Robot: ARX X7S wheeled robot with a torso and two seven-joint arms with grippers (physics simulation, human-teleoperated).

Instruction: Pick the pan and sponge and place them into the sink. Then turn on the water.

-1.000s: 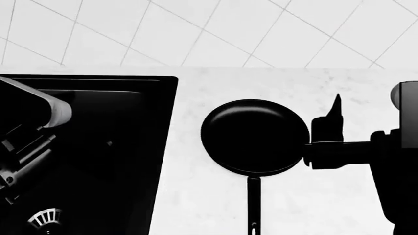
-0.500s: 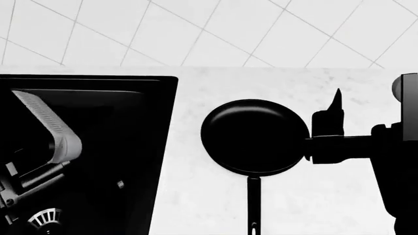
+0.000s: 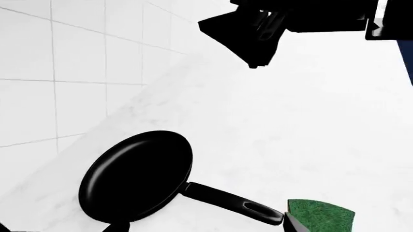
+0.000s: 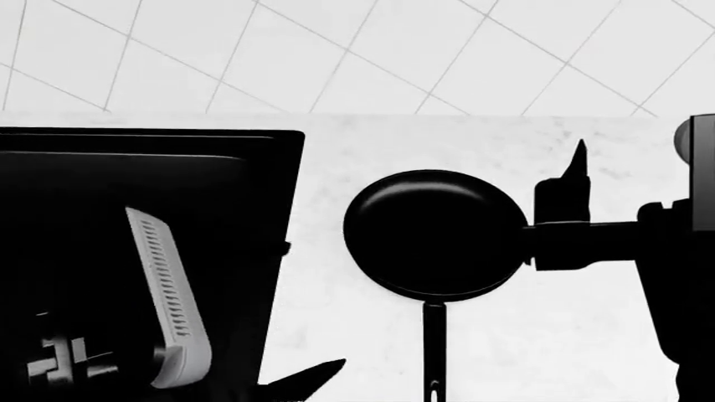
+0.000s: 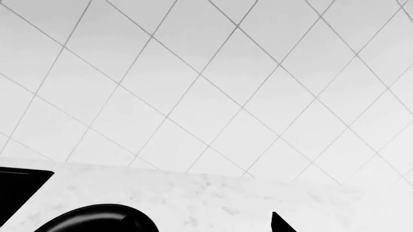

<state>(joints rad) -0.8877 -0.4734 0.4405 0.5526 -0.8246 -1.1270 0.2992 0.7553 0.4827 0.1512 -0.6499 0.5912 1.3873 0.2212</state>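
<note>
We see a small round matte-black frying pan (image 3: 137, 176) lying on a white marbled counter (image 3: 290, 130), its long thin black handle reaching toward a green-topped sponge (image 3: 320, 215), which is partly cut off at the frame edge. A white tiled wall (image 3: 71, 72) rises behind the counter.

Matt black pan (image 4: 436, 233), smooth inside, with a faint sheen along the rim in the left wrist view; handle (image 3: 229, 201) black too, slightly glossier, probably plastic. Sponge (image 3: 320, 216) showing a rough, grainy green scouring face. Countertop (image 4: 537, 335) of pale marble-like stone, smooth, faintly veined. Wall (image 5: 206, 82) of plain white tiles, smooth, thin grey joints. Sink (image 4: 234, 167) flat black, no visible gloss. Left arm cover (image 4: 167, 310) of off-white, plastic-looking shell with a ribbed strip. Right gripper (image 4: 575, 180) plain black, too dark to judge the finish.
</note>
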